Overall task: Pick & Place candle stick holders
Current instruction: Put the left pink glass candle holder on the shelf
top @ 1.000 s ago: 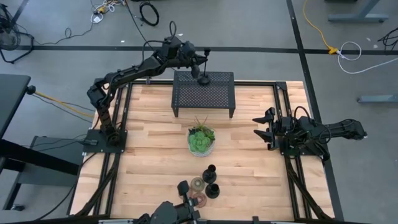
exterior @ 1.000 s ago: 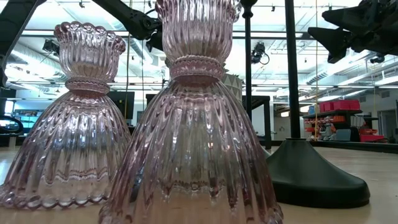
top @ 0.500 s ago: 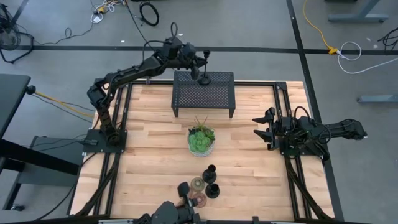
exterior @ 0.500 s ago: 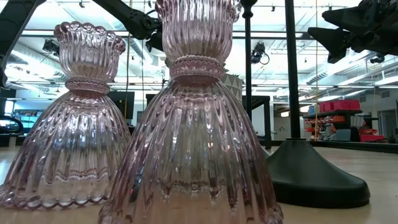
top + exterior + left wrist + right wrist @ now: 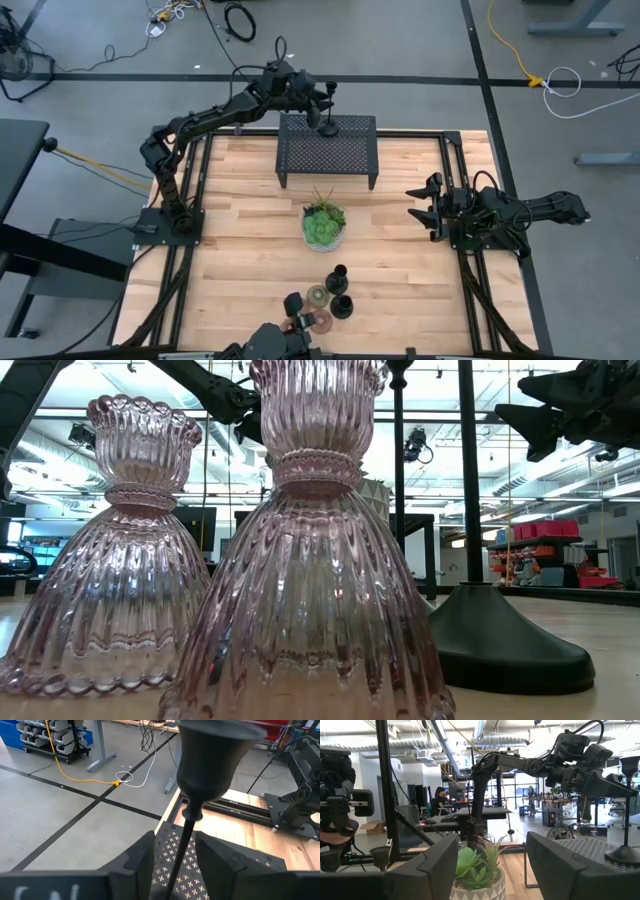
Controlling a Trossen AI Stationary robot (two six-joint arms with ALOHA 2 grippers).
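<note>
Both arms are matt black, built of chunky angular segments joined by rounded joint housings. The left arm (image 5: 205,118) rises from a flat black base plate bolted to dark rails at the worktop (image 5: 240,230) edge, with thin black cables looping along its upper links. The right arm (image 5: 520,212) shows the same dark casing and a tangle of black wiring near its wrist. Each tool carries two broad, wedge-shaped black fingers (image 5: 435,865) with flat, smooth inner faces. Faint pale lettering marks the left tool (image 5: 186,865) housing.
</note>
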